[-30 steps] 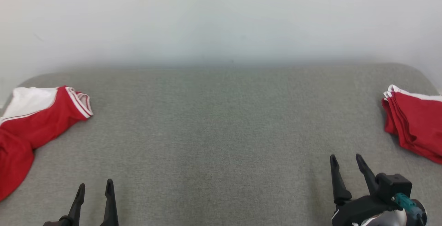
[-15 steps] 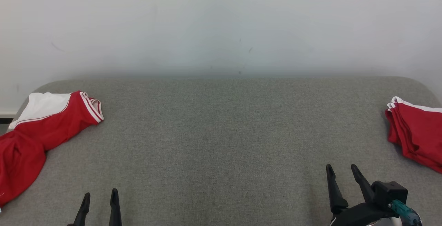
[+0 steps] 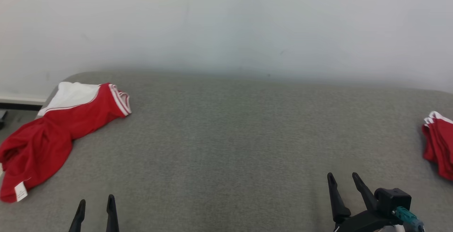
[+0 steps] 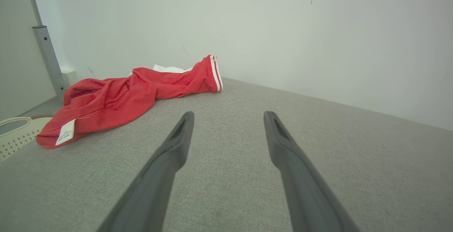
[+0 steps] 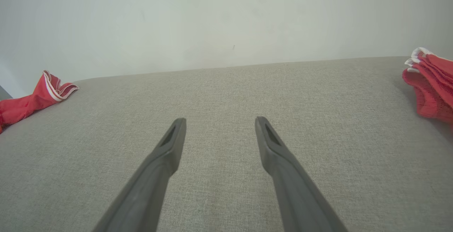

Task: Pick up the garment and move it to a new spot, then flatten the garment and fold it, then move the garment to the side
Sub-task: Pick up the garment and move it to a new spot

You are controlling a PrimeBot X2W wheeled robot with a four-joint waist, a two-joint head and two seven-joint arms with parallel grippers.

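A crumpled red garment (image 3: 53, 133) with a white panel and white-striped hem lies at the far left of the grey padded surface (image 3: 226, 136); a white label shows at its near end. My left gripper (image 3: 96, 202) stands open near the front edge, to the right of and nearer than the garment, apart from it. The left wrist view has the garment (image 4: 116, 101) ahead and left of the open left gripper (image 4: 228, 115). My right gripper (image 3: 342, 176) is open at the lower right with nothing between its fingers. In the right wrist view the garment's hem (image 5: 53, 85) shows far left of the right gripper (image 5: 220, 119).
A folded stack of red clothes (image 3: 439, 147) sits at the right edge, also seen as red folds (image 5: 431, 86) in the right wrist view. A pale wall runs behind the surface. A metal post (image 4: 44, 55) and a white mesh object (image 4: 14, 129) stand beyond the left end.
The head camera has turned left, so the whole picture shifted right; more of the crumpled garment shows now and less of the folded stack. Both grippers stay open and low.
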